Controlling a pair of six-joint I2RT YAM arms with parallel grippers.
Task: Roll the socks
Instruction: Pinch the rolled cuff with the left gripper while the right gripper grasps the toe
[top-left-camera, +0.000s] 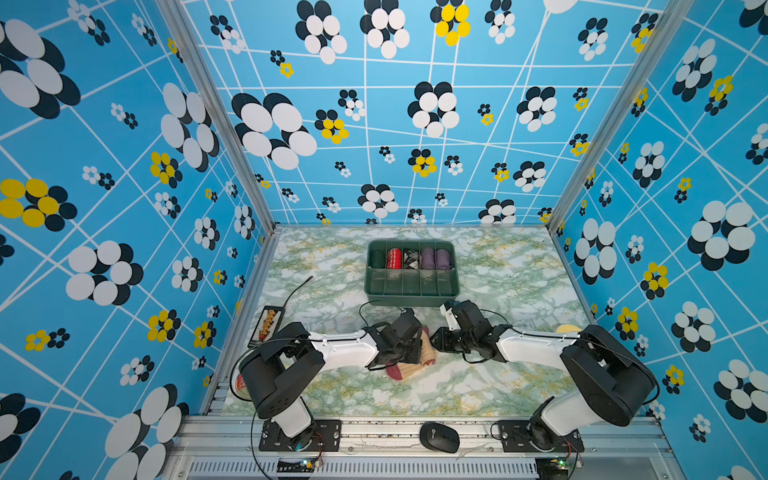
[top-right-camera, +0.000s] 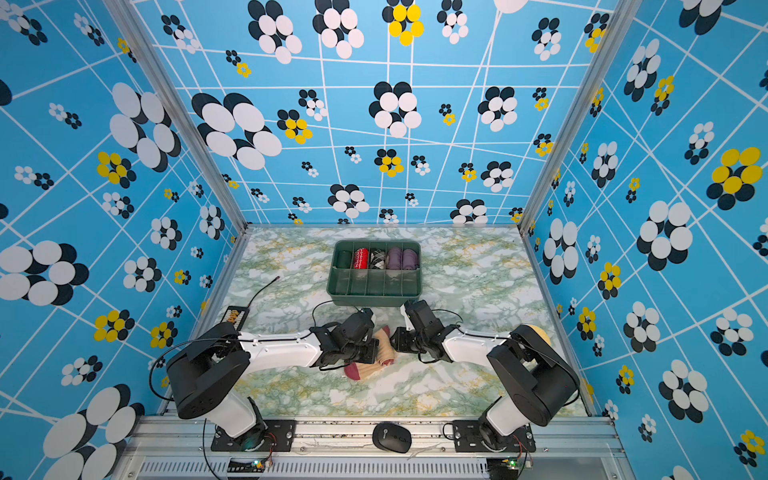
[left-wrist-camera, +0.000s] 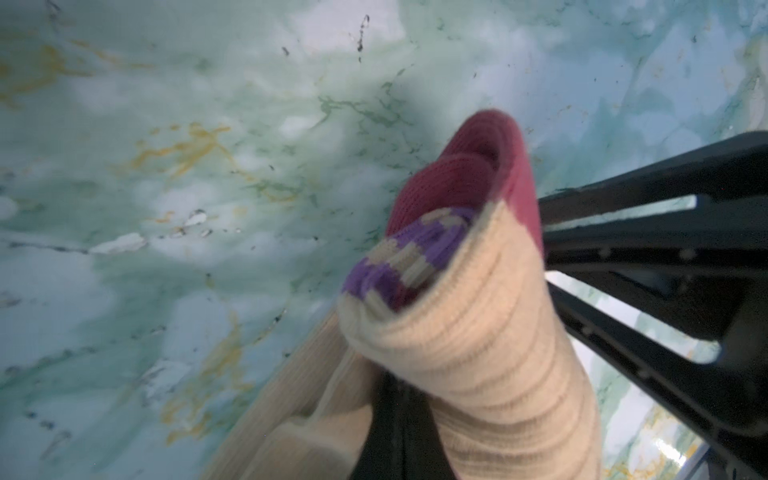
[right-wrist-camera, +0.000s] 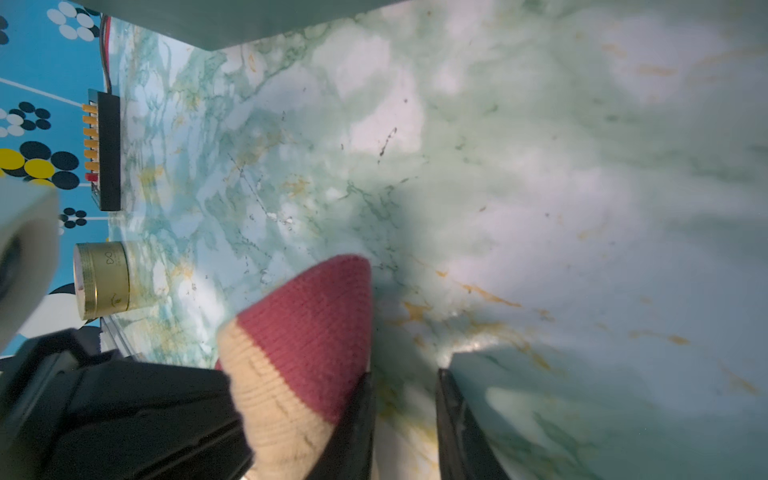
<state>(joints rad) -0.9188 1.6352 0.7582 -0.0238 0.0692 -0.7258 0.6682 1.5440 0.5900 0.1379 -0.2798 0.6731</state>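
A black computer mouse (top-left-camera: 439, 437) sits on the front rail, nearest of all and clear of both arms. Just beyond it, on the marble table (top-left-camera: 415, 399), the socks (top-left-camera: 417, 366) lie at the middle between the two grippers, with a maroon end toward the front. The left gripper (top-left-camera: 415, 347) is closed on them, and tan ribbed fabric is wound over its fingers (left-wrist-camera: 399, 428). The right gripper (right-wrist-camera: 405, 415) stands just beside the roll. Its jaws are a little apart with only table between them, and a maroon tip lies against the outside of one finger. A black connector strip (top-left-camera: 268, 324) rests at the table's left edge. Behind the grippers stands a green divided tray (top-left-camera: 411, 293) holding other rolls. Only the left wrist view shows the purple stripes tucked inside the roll, and only the right wrist view shows a gold tin (right-wrist-camera: 102, 280).
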